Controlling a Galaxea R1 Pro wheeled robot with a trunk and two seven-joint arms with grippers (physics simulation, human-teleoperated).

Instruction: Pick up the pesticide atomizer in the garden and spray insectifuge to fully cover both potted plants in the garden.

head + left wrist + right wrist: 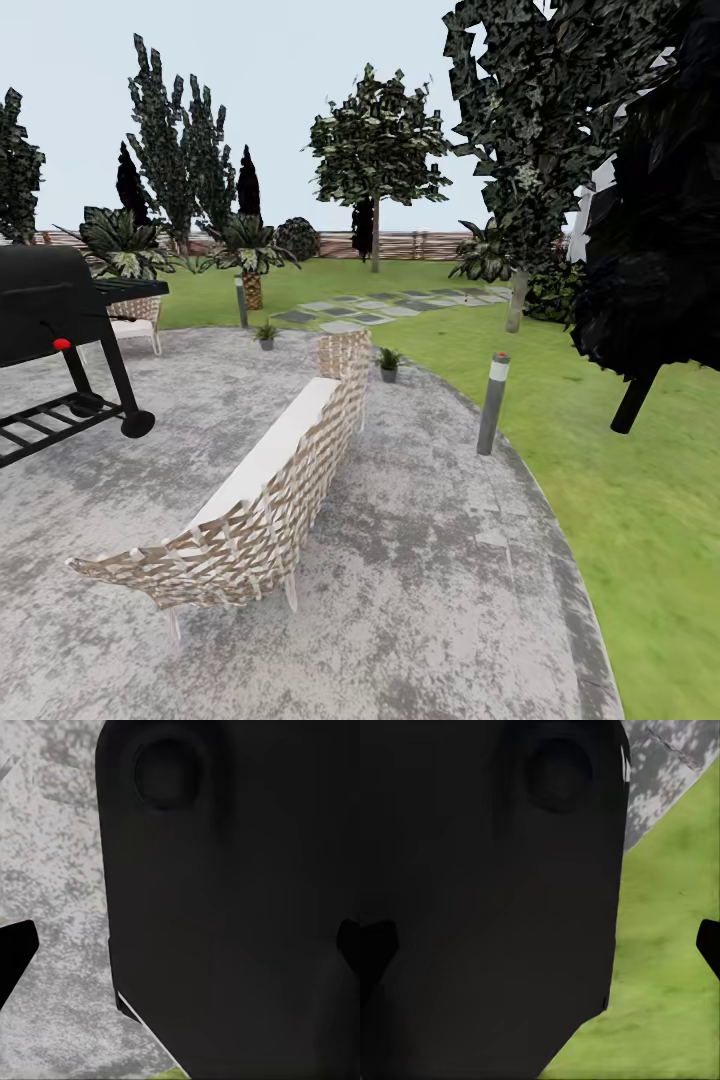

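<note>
Potted plants [266, 334] [388, 363] flank wicker sofa [265, 490] end.

Flat, even daylight, pale sky [300, 60], no hard shadows or glare. Head view bends at its edges, textures soft. Wrist views: unlit black body close behind the fingertips [15, 952], blurry.

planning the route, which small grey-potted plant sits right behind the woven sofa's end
The right-hand small grey-potted plant, beside the woven wicker sofa; the other potted plant stands further left.
</note>
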